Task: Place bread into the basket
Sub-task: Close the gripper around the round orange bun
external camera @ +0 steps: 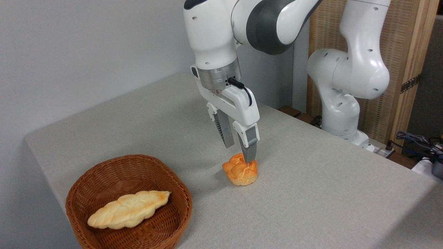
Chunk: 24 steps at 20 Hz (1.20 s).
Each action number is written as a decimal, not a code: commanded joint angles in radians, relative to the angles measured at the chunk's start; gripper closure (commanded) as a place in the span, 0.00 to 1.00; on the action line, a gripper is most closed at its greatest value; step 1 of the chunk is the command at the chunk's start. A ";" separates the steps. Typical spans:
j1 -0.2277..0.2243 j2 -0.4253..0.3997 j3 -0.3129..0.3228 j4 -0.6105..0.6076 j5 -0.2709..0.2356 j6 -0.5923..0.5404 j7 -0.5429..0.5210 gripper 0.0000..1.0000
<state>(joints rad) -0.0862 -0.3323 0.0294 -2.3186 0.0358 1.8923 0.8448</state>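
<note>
Camera view from the fixed mount showed my gripper [238,152] hanging fingers-down directly over the bread [241,170], with the jaws spread apart. The nearer fingertip looked to overlap the bun's knotted top, but I could not tell whether it touched or merely stood in front of it; the other finger ended a little higher and further back. The bun sat on the table [311,193], just beneath the fingertips, not yet gripped or lifted. The basket [104,180] lay well off to the gripper's lower left, apart from the bun, and held only a long pale braided loaf [128,209]. By my reckoning, the task was barely underway: the approach looked nearly complete, while the grasp, the lift, the carry across to the basket and the release all remained to be done.
</note>
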 commanded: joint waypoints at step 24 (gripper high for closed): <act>-0.015 0.016 0.015 -0.110 0.045 0.156 0.146 0.00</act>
<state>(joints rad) -0.0895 -0.3132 0.0295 -2.4159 0.0397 2.0241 0.9695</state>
